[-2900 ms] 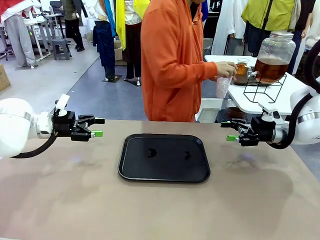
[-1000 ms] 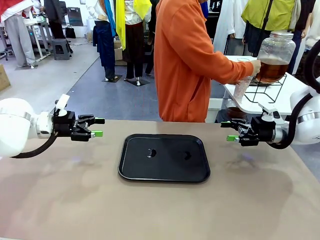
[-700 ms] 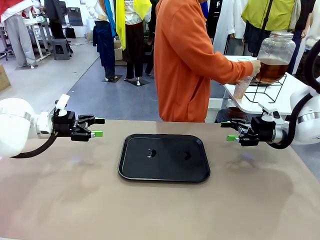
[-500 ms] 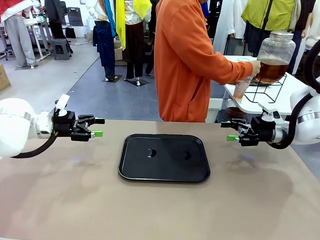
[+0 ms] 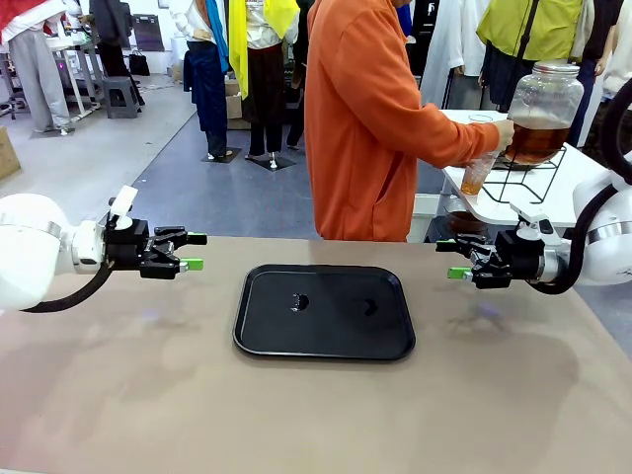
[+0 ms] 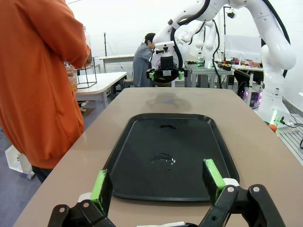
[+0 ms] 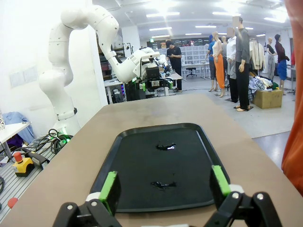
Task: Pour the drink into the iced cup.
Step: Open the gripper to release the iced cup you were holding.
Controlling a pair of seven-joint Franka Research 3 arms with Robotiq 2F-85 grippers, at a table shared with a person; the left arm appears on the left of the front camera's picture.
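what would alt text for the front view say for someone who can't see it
A person in an orange top stands beyond the table, holding a clear cup under a glass dispenser of amber drink on a side table. Nearer, the left gripper and right gripper hover open either side of a black tray.

Front camera across table; opposed wrist cameras sharing black tray (image 5: 324,311)

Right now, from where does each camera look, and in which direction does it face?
Front: sits between the arms, faces across the table at the person filling a cup; left gripper and right gripper show.
Left wrist: looks over the tray toward the right gripper; own fingers below.
Right wrist: looks over the tray toward the left gripper.
All share the tray.
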